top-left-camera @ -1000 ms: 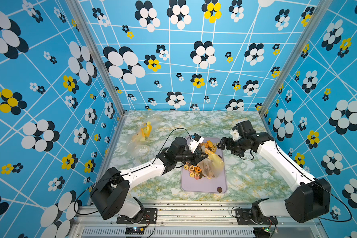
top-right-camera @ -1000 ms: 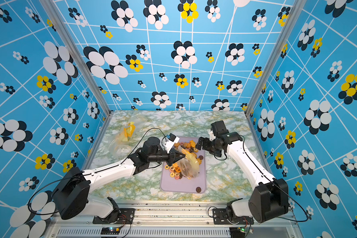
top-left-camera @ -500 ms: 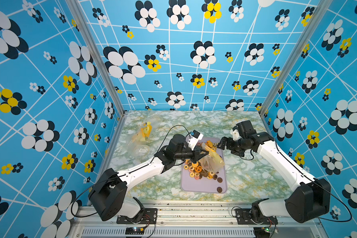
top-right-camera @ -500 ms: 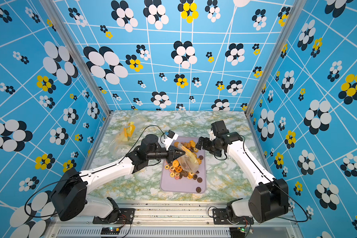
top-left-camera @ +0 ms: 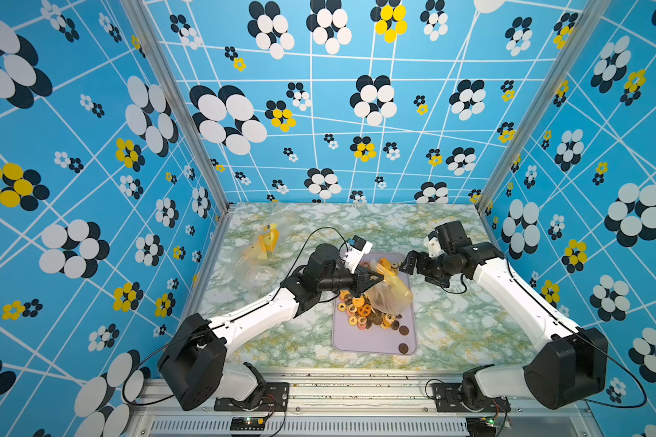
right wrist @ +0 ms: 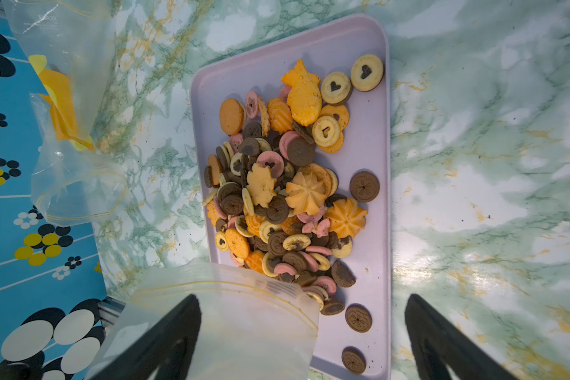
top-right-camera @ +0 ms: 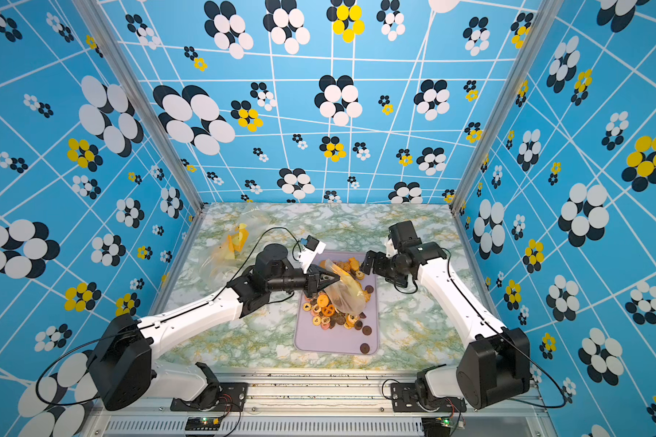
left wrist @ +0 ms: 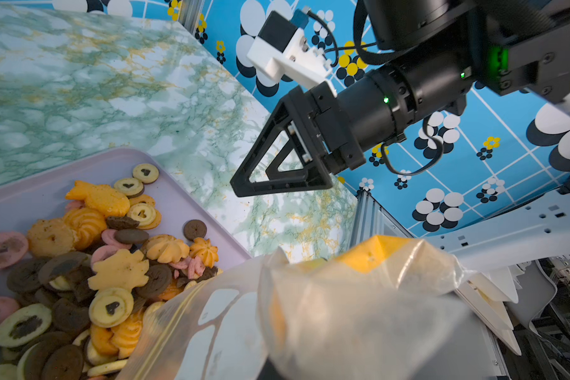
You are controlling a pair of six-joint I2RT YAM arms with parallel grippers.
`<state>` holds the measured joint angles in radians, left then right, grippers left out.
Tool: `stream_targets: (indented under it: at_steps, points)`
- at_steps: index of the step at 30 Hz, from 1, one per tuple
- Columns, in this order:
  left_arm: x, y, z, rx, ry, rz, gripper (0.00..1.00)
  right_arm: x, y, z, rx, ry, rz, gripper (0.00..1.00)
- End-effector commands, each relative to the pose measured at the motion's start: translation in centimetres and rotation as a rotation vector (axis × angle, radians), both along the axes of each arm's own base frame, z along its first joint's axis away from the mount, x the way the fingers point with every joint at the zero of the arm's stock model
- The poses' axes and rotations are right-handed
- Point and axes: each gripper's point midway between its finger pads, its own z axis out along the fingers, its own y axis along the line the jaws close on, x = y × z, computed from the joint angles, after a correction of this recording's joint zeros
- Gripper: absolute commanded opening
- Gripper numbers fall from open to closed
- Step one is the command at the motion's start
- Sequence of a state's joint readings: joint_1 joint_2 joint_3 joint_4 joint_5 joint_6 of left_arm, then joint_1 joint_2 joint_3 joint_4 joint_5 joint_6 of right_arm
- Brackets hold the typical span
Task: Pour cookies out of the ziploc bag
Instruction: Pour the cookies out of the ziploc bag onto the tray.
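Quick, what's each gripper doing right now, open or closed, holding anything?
Left gripper: closed, holding the ziploc bag.
Right gripper: open, holding nothing.

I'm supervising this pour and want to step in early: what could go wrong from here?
1. Loose dark cookies lie near the tray rim; more falling ones may roll onto the table.
2. Any cookie still inside the bag, which the shut left gripper pinches, may stay stuck.
3. The open right gripper is close to the bag and could snag it.
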<state>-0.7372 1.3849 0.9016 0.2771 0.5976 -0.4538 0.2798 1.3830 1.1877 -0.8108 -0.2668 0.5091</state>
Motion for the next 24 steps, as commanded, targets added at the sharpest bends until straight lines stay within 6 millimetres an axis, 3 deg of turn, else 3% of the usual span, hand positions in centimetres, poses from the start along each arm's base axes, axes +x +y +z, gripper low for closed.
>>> stream_targets:
  at_steps: [1,4,9,11,16,18,20,24]
  points:
    - [0.6,0.3,0.0,-0.002,-0.005,0.023,0.00,-0.5,-0.3,0.0,-0.004,0.009,0.003,0.99]
    - [1.4,0.2,-2.4,0.012,0.019,0.043,0.00,-0.5,-0.3,0.1,-0.006,0.009,0.006,0.99]
    - [2.4,-0.1,-4.6,0.023,0.034,0.062,0.00,-0.5,-0.4,0.3,-0.008,0.005,0.005,0.99]
    - [2.3,-0.4,-4.0,0.014,0.045,0.049,0.00,-0.5,-0.4,0.3,-0.006,0.007,0.003,0.99]
    - [1.5,-0.1,1.6,-0.009,-0.044,0.055,0.00,-0.6,-0.7,0.6,-0.019,-0.001,0.004,0.99]
    - [1.5,0.4,2.5,-0.009,-0.072,0.075,0.00,-0.6,-0.7,0.5,-0.019,0.001,0.003,0.99]
    - [1.8,0.6,1.5,0.009,-0.076,0.092,0.00,-0.5,-0.7,0.3,-0.013,0.004,-0.001,0.99]
    - [3.0,0.3,-2.8,0.047,0.013,0.095,0.00,-0.5,-0.6,0.2,-0.006,0.006,-0.002,0.99]
